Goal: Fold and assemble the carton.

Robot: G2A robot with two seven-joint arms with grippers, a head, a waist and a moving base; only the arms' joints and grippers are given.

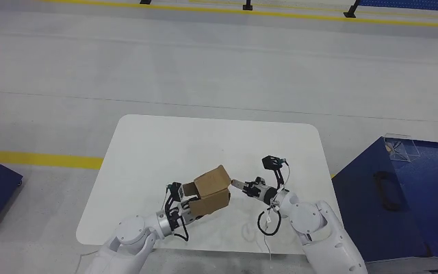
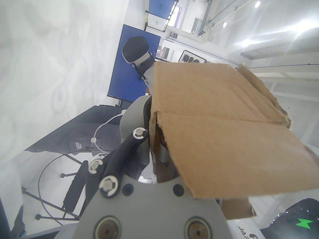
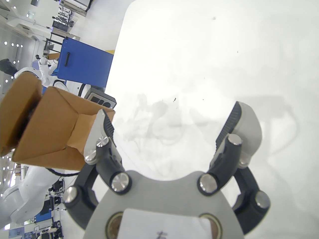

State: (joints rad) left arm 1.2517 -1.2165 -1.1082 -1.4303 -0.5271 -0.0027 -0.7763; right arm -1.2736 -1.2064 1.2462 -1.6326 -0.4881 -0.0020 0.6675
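A brown cardboard carton (image 1: 211, 190) is held a little above the white table (image 1: 205, 140), near its front edge. My left gripper (image 1: 182, 198) is shut on the carton's near-left wall. In the left wrist view the carton (image 2: 211, 125) covers most of that gripper, and one grey finger (image 2: 132, 123) shows beside the torn cardboard edge. My right gripper (image 3: 172, 118) is open with nothing between its fingers. It sits at the carton's right end (image 1: 237, 185), and one finger (image 3: 101, 128) lies against a folded flap of the carton (image 3: 52, 125).
A blue cabinet (image 1: 387, 198) stands off the table's right side, with a clear plastic stand (image 1: 400, 146) on it. The table's back and left parts are bare. A white cable (image 1: 268, 222) hangs from the right arm.
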